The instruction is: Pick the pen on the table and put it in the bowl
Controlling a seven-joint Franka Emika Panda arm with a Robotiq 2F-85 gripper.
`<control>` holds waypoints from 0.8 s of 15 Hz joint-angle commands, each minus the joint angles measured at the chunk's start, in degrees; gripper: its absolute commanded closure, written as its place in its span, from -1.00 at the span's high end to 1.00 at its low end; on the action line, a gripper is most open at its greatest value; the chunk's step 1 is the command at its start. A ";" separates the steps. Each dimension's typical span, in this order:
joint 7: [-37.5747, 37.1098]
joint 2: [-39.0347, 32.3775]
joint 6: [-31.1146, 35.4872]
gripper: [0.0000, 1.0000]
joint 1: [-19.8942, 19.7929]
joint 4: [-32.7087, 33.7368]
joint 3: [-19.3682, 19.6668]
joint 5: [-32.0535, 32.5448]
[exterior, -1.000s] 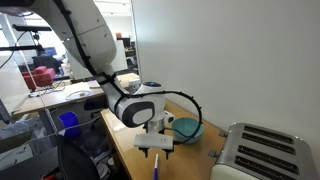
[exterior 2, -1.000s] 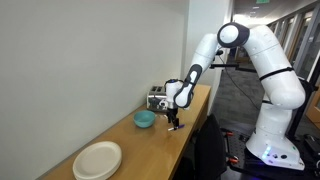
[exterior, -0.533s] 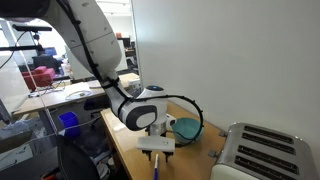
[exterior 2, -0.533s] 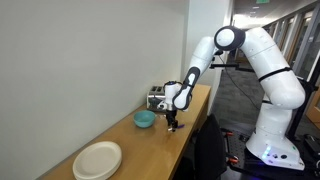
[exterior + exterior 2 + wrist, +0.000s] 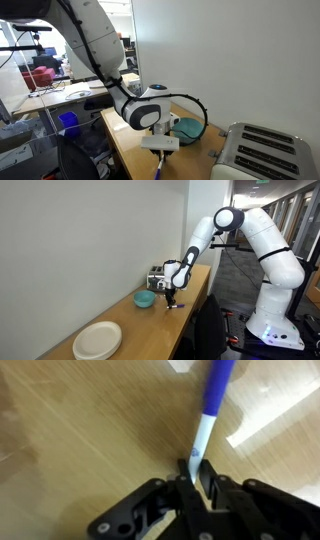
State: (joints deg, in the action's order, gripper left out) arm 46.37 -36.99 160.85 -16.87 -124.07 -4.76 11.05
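In the wrist view the blue pen (image 5: 215, 395) lies on the tan table (image 5: 80, 430), its pale tip pointing into my gripper (image 5: 197, 475). The two fingers (image 5: 211, 478) are pressed against that pale end, shut on it. In both exterior views the gripper (image 5: 160, 150) (image 5: 172, 304) is down at the table top near the front edge. The pen (image 5: 159, 171) shows just below the fingers. The teal bowl (image 5: 187, 127) (image 5: 145, 299) stands a short way off, toward the wall.
A silver toaster (image 5: 262, 152) (image 5: 157, 280) stands at one end of the table (image 5: 150, 322). White plates (image 5: 98, 339) are stacked at the other end. A black cable (image 5: 196, 105) loops by the bowl. Cluttered desks lie beyond the table edge.
The gripper has sunk a little onto the table and its fingers have closed from wide open onto the pen's pale end.
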 commanded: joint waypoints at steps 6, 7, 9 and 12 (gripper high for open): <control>-0.13 2.07 -1.12 -0.94 -0.41 0.27 -1.35 0.49; -0.38 2.82 -1.56 -0.94 -0.03 0.54 -1.44 0.52; -0.48 4.74 -2.58 -0.94 0.67 1.37 -1.82 0.53; -0.23 7.72 -6.54 -0.94 2.04 4.20 -2.40 0.10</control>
State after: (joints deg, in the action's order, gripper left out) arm 46.88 -32.01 159.24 -15.90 -121.38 -6.98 11.03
